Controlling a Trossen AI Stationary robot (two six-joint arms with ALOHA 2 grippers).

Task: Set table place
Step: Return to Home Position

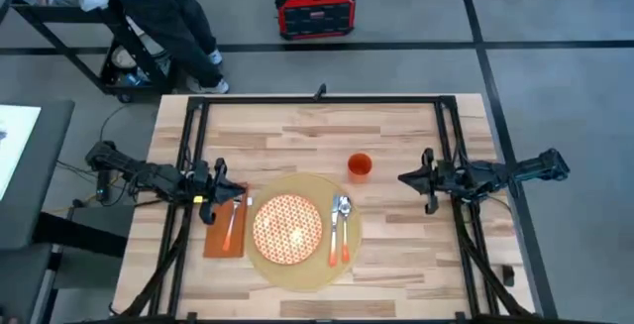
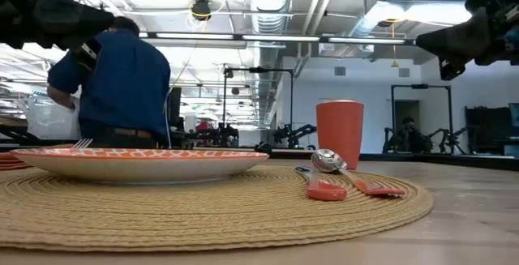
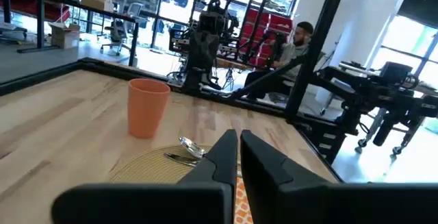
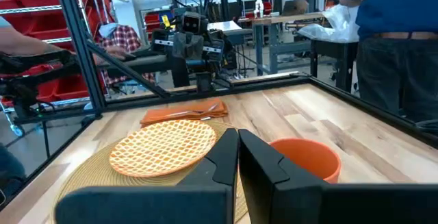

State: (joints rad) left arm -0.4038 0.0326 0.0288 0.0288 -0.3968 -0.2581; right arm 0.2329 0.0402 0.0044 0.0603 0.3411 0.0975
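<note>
The round tan placemat [image 1: 300, 276] lies on the wooden table [image 1: 396, 265], near its front middle. On it rests an orange-and-white patterned plate [image 1: 287, 229], with a spoon [image 1: 344, 208] and a knife [image 1: 334, 230] lying to its right. A fork [image 1: 233, 222] lies on a rust-orange napkin [image 1: 220, 246] left of the mat. An orange cup [image 1: 360, 165] stands upright behind the mat's right side. My left gripper [image 1: 239, 191] hovers shut above the napkin's far end. My right gripper [image 1: 402, 177] hovers shut to the right of the cup. Neither holds anything.
Black frame rails [image 1: 322, 101] run along the table's far edge and down both sides under the arms. A person [image 1: 168, 7] stands by a cart beyond the far left corner. A red box [image 1: 315, 7] sits on the floor behind the table.
</note>
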